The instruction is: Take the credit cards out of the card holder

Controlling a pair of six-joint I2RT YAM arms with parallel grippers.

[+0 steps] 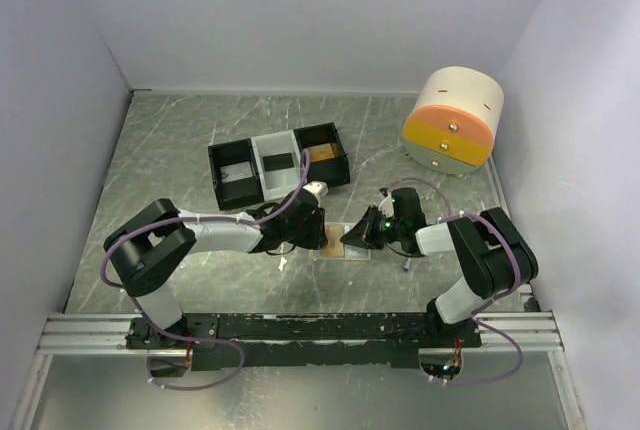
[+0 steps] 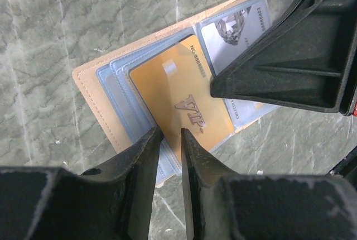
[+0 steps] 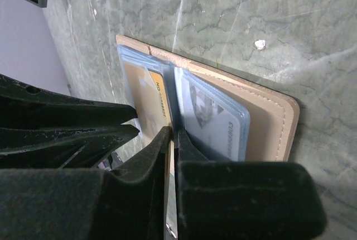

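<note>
The tan card holder [image 2: 92, 92] lies open on the table, its pale blue sleeves facing up. A gold VIP card [image 2: 184, 92] sticks partway out of a sleeve, and a white card [image 2: 234, 33] sits in the sleeve beside it. My right gripper [image 3: 173, 133] is shut on the gold card's [image 3: 159, 97] edge, and the card shows as a thin strip between its fingers. My left gripper [image 2: 171, 134] stands open by a narrow gap, its tips over the holder's near edge by the gold card's corner. In the top view both grippers [image 1: 318, 233] [image 1: 350, 237] meet over the holder [image 1: 345, 247].
A black-and-white three-compartment tray [image 1: 280, 165] stands behind the holder. A round cream, orange and yellow drawer unit [image 1: 455, 122] sits at the back right. White walls close in the table on three sides.
</note>
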